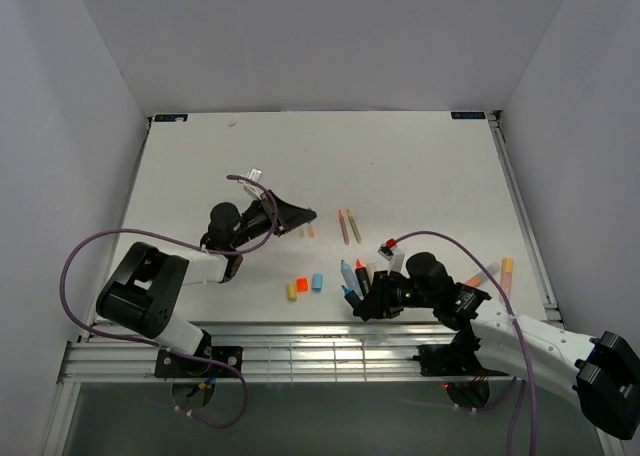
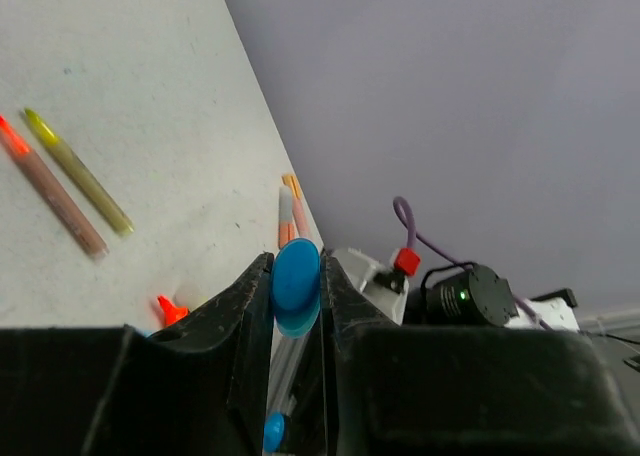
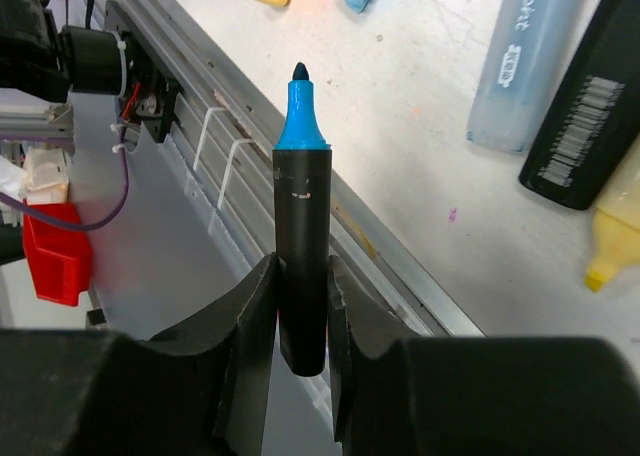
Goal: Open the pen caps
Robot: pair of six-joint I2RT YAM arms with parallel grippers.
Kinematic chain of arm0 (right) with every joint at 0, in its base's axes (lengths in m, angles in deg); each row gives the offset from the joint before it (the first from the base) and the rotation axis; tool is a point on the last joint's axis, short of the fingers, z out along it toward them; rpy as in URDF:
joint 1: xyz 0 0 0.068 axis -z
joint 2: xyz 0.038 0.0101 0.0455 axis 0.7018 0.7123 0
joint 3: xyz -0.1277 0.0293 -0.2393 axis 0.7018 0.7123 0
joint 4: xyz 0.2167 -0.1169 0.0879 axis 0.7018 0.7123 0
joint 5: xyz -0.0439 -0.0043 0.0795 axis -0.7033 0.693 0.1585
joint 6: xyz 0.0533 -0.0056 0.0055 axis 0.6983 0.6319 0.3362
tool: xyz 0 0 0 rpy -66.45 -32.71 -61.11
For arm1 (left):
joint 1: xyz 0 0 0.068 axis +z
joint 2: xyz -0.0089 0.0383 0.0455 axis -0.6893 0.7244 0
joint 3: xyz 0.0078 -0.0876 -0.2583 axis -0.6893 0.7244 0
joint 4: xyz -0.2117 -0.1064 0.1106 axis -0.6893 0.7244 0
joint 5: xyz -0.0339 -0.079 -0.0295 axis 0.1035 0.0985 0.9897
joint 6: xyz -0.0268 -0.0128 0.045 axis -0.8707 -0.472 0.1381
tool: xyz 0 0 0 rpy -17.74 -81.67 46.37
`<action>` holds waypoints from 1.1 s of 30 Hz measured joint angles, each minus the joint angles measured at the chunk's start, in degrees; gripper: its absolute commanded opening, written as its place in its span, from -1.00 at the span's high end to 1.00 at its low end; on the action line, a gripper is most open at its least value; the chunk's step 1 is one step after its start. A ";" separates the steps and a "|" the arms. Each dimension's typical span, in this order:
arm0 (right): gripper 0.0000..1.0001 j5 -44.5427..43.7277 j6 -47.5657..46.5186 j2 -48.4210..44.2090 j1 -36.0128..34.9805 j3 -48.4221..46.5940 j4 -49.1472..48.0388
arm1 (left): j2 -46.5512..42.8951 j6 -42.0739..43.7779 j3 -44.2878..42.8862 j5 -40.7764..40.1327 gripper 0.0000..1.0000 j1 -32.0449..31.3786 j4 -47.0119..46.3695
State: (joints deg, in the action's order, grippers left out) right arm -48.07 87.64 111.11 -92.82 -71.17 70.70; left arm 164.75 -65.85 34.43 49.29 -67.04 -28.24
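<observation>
My left gripper [image 2: 297, 263] is shut on a blue pen cap [image 2: 296, 284], held off the table near the middle [image 1: 306, 216]. My right gripper [image 3: 302, 268] is shut on a black marker barrel [image 3: 302, 226] with a bare blue tip [image 3: 300, 111], low over the front edge of the table [image 1: 357, 302]. Yellow [image 1: 292, 291], orange [image 1: 302, 285] and teal [image 1: 317, 281] caps lie loose on the table between the two grippers. Two tiny pale caps [image 1: 306, 232] lie just in front of the left gripper's tips.
Uncapped marker barrels [image 1: 355, 274] lie by the right gripper; a pale blue one [image 3: 525, 61] and a black one [image 3: 590, 106] show in the right wrist view. Two thin pens [image 1: 348, 225] lie mid-table. More markers [image 1: 497, 272] rest at right. A metal rail [image 1: 300, 351] edges the front.
</observation>
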 measured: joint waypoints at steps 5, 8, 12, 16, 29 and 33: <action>0.85 -1.07 -1.29 0.15 2.12 -2.14 2.60 | 2.16 -6.40 7.56 8.24 1.00 3.74 -9.62; 0.85 -1.36 -2.38 0.52 3.43 -3.87 4.44 | 3.78 -9.77 10.25 12.33 1.00 5.40 -12.28; 0.84 -1.33 -4.20 1.18 6.34 -5.77 6.80 | 1.55 -8.61 11.13 15.72 1.00 6.12 -10.34; 0.85 -1.11 -5.90 2.78 10.86 -6.84 8.59 | -8.31 -0.55 10.12 15.26 1.00 6.12 4.50; 0.85 -6.12 -13.16 11.58 21.20 -12.87 15.96 | -31.39 17.97 6.19 -3.19 1.00 6.12 52.39; 0.85 -7.63 -13.86 12.59 22.27 -12.92 16.85 | -35.32 18.84 8.90 -5.73 1.00 6.14 57.88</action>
State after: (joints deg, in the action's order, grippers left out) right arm -55.70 73.78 123.70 -70.55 -84.09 87.55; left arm 129.43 -47.01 43.33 43.57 -60.90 29.64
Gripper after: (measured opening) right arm 0.282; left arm 0.302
